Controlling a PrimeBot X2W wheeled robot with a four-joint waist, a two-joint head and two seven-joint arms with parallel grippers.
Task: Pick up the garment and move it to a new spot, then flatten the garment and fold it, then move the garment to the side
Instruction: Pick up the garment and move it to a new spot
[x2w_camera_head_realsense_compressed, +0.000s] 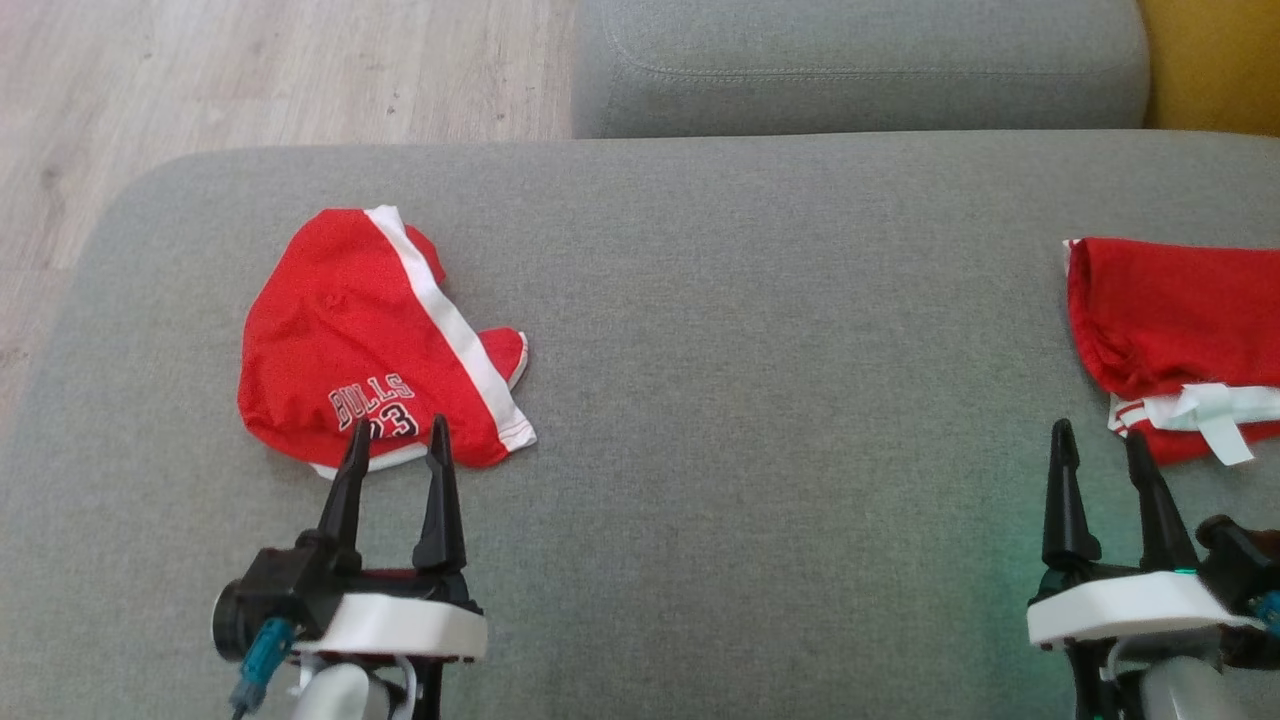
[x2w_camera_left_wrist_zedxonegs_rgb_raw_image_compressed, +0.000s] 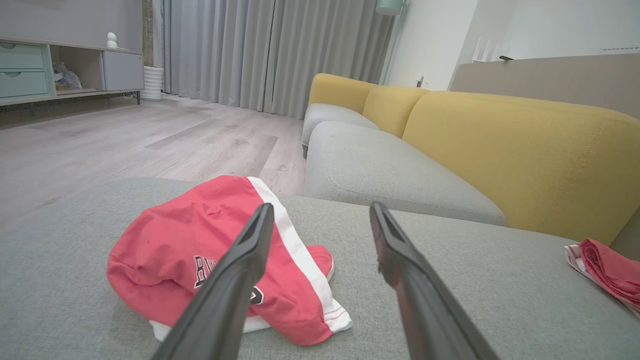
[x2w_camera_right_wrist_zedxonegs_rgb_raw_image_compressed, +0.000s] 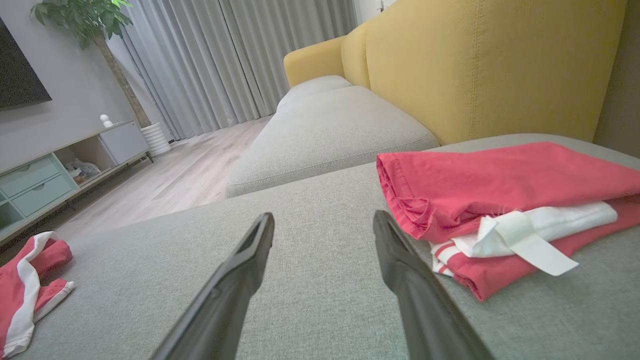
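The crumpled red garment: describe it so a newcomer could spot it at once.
On the big grey cushion, look to the left end, just beyond the left gripper. The crumpled red garment lies there; unlike the folded red garment at right, it shows BULLS lettering.

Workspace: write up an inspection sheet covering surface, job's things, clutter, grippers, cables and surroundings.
Surface: grey cushion, bare between the two garments.
Job's things: red shorts, crumpled and unfolded, on the left.
Clutter: folded red garment at the right edge.
Grippers: left gripper open, holding nothing, fingers pointing at the shorts; right gripper open, holding nothing, beside the folded garment.
Cables: teal-plugged cable at the left wrist.
Surroundings: wood floor, yellow backrest, grey curtains.
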